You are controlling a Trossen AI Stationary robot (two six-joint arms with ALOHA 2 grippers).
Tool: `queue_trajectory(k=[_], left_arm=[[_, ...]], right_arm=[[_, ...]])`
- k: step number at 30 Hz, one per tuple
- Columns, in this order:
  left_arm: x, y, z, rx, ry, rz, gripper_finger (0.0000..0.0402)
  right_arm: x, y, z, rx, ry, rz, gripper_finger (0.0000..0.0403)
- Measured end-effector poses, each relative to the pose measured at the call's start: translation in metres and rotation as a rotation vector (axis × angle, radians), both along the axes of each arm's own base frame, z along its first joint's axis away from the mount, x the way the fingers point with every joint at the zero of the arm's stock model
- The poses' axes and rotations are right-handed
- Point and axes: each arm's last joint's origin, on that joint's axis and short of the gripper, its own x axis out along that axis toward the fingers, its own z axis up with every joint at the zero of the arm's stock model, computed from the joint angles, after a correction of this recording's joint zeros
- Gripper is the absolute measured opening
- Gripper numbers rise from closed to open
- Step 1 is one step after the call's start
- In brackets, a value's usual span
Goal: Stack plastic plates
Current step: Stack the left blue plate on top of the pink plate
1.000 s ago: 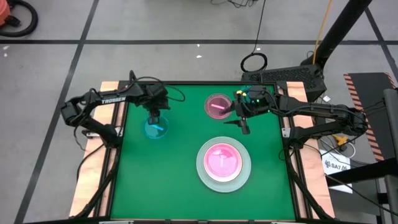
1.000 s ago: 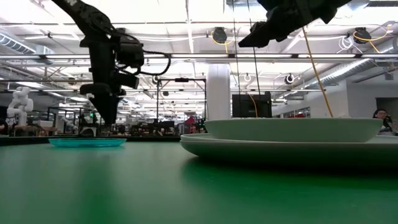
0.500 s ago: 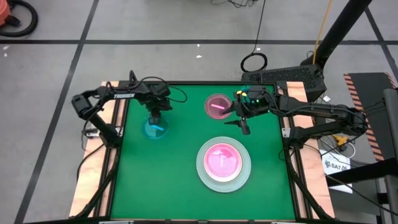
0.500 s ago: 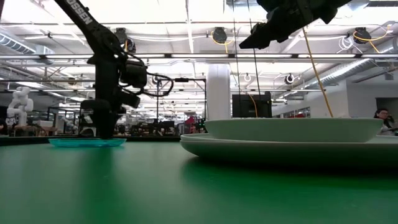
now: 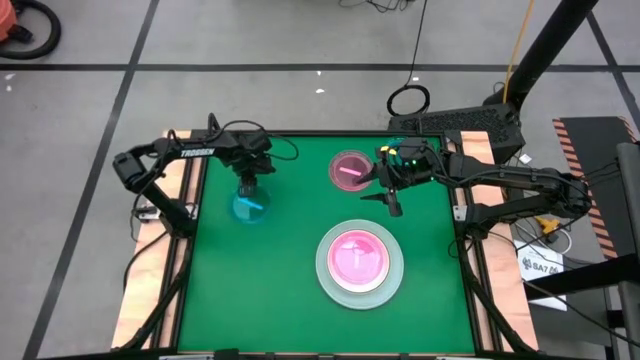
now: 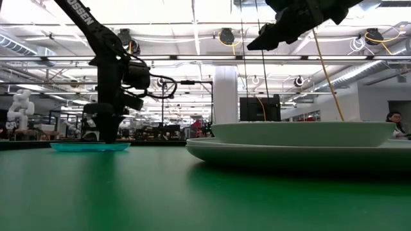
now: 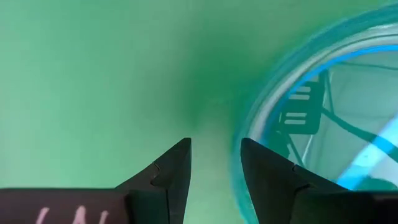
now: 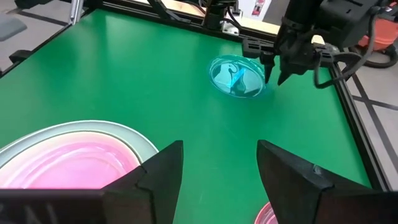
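Two left gripper (image 7: 214,163) fingers (image 7: 174,171) slightly parted, straddling teal plate (image 5: 251,206) rim.

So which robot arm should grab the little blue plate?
The left arm, probably. Its tool is open right at the teal plate rim, while the right tool hangs open farther away, beside the small pink plate.

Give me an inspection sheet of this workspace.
Surface: green table mat.
Job's things: teal plate alone at the left; small pink plate alone at the back; pink plate stacked in a larger pale plate.
Clutter: nothing seen.
Hands: left hand open, down at the teal plate's rim; right hand open, raised beside the small pink plate.
Cables: black loop on the floor.
Surroundings: grey floor, lab hall beyond.
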Motion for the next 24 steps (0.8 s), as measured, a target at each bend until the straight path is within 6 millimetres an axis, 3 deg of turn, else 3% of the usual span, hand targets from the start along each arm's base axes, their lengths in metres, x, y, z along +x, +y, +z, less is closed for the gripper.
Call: queue_trajectory(k=[15, 24], left_arm=[[-0.008, 0.006, 0.0, -0.113, -0.067, 0.046, 0.0147], [-0.005, 0.01, -0.014, -0.148, -0.038, 0.057, 0.0147]], right_arm=[[0.0, 0.0, 0.0, -0.018, -0.002, 0.01, 0.0196], [0.0, 0.0, 0.0, -0.018, -0.002, 0.01, 0.0196]])
